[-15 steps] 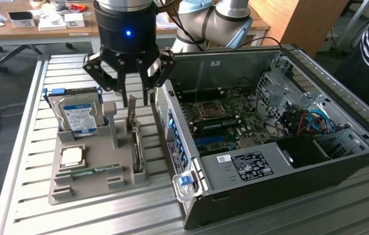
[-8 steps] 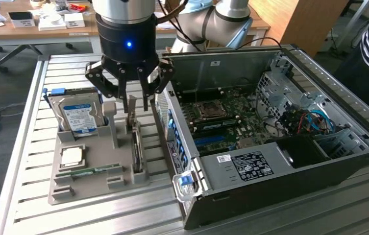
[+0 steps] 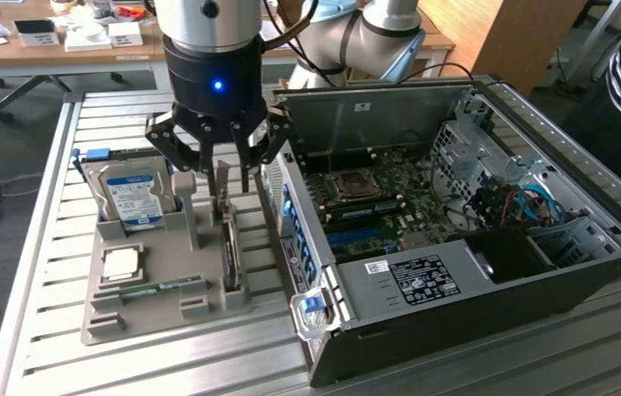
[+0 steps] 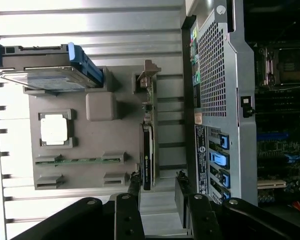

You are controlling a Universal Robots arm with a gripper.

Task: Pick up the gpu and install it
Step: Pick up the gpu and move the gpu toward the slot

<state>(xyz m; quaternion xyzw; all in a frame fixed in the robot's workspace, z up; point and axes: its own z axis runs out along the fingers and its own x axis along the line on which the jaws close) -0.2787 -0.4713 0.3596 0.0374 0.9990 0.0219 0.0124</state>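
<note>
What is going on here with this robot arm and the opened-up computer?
The robot arm's end effector hangs open over a thin dark green expansion card with a pale metal bracket. The card stands on edge in a slot of the grey plastic parts tray. The end effector lines up with the card but has not closed on it. The card is not yet installed. The open black computer case sits beside the tray with its green motherboard exposed.

On the table (image 3: 46, 247), 1 tray (image 3: 145, 318) lies just beside the case (image 3: 486, 289), on the exterior view's left. In the tray, the drive (image 3: 134, 198) stands at the far end, with the CPU (image 3: 121, 264) and RAM (image 3: 156, 288) nearer. The gpu (image 3: 230, 256) stands on edge along the case side, under the gripper (image 3: 222, 177).
</note>
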